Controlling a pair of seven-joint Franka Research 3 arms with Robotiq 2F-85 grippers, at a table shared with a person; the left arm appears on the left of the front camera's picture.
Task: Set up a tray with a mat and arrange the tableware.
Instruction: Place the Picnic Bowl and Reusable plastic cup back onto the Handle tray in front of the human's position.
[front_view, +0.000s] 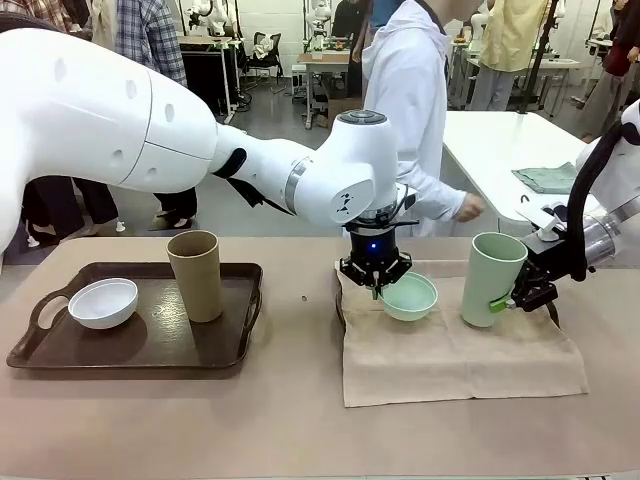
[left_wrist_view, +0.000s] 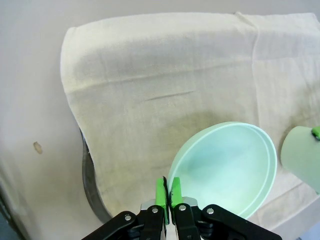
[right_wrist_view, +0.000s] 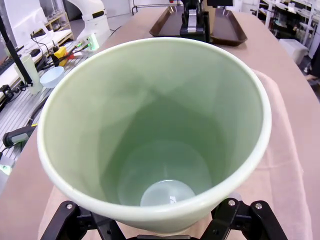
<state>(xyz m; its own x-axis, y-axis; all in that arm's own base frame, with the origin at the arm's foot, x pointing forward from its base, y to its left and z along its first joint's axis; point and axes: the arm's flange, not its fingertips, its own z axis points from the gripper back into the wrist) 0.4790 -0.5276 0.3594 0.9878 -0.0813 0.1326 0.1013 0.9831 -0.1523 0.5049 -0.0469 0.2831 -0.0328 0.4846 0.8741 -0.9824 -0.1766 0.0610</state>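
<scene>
My left gripper (front_view: 375, 283) (left_wrist_view: 167, 194) is shut on the left rim of the small mint-green bowl (front_view: 411, 297) (left_wrist_view: 227, 167), which hangs tilted just over the beige mat (front_view: 460, 352) (left_wrist_view: 165, 75). A dark tray rim (left_wrist_view: 90, 187) shows under the mat's left edge. My right gripper (front_view: 512, 300) (right_wrist_view: 157, 231) is closed around the tall mint-green cup (front_view: 490, 278) (right_wrist_view: 155, 125), upright at the mat's right part; whether it touches the mat I cannot tell. A second dark tray (front_view: 40, 352) at the left holds the small white bowl (front_view: 103, 302) and the tall tan-brown cup (front_view: 196, 275).
A person in a white coat (front_view: 415, 110) stands at the far side, one hand (front_view: 468, 207) near the table's edge. A white side table (front_view: 500, 140) with a folded cloth (front_view: 548, 177) is at the back right. Bare tabletop (front_view: 300, 400) lies between tray and mat.
</scene>
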